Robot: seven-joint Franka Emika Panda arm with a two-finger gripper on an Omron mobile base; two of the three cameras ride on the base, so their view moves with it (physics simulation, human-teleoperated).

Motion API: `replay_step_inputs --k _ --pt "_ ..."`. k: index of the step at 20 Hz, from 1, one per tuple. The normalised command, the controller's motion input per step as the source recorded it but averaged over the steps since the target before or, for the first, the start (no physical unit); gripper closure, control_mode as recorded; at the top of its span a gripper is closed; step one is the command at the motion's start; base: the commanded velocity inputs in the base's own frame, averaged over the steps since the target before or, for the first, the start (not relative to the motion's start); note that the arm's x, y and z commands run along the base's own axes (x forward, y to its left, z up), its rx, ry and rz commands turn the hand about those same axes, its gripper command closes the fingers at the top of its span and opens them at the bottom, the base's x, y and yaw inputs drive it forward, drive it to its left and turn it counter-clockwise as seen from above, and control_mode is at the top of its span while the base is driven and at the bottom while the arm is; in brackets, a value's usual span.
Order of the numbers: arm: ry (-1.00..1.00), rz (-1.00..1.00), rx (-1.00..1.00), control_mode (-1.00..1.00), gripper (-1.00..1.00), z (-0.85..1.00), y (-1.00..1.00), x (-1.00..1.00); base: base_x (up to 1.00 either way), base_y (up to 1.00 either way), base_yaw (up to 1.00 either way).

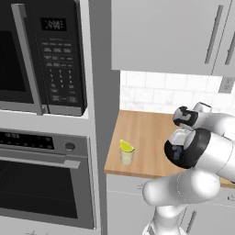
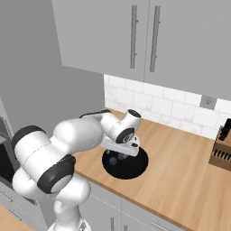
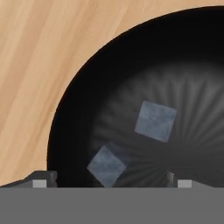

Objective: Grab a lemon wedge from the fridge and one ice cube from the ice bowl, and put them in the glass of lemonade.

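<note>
1. Now hovering over the black bowl [image 2: 125, 164] on the wooden counter [image 2: 180, 171], with the claw [image 2: 121, 147] pointing down into it.
2. Spread wide, the two dark fingertips [image 3: 43, 179] standing far apart at the bottom of the hand view, with nothing held between them.
3. Inside the bowl [image 3: 131, 87], two pale grey-blue ice cubes: a bigger-looking one [image 3: 155, 121] near the middle, and another one [image 3: 106, 165] lower, lying between the fingertips but closer to the left one; cannot tell if touched.
4. Seen also from the right base view as small bluish cubes [image 2: 113, 160] on the dark bottom, below the claw.
5. Further left on the counter [image 1: 147, 137], close to the front edge and near the tall grey panel, a small clear glass [image 1: 126, 156] with pale yellowish drink, standing upright.
6. Resting on the rim of the glass, a yellow lemon wedge [image 1: 126, 146], well apart from the arm.
7. Left of the counter, a black microwave [image 1: 41, 55] above a wall oven [image 1: 43, 183].
8. At the right end of the counter, by the tiled wall, a knife block [image 2: 222, 151].
</note>
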Motion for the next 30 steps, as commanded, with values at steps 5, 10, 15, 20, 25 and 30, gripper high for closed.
replay_step_inputs --k 5,10,15,20,25,30 --pt "0.0 0.0 0.0 -1.0 -1.0 -0.22 0.0 0.05 0.0 0.0 0.0" --pt "0.0 0.0 0.0 -1.0 -1.0 -0.22 0.0 0.0 0.0 0.0 0.0" --pt "0.0 0.0 0.0 -1.0 -1.0 -0.12 0.0 0.0 0.0 0.0 0.0" --pt "0.0 0.0 -0.11 -1.0 -1.0 -0.01 0.01 0.0 0.0 0.0 0.0" --pt "0.0 0.0 -0.14 -1.0 -1.0 0.0 0.0 0.0 0.0 0.0 0.0" --pt "-0.03 0.0 -0.01 -1.0 -1.0 -0.17 0.0 -0.03 0.0 0.0 0.0"
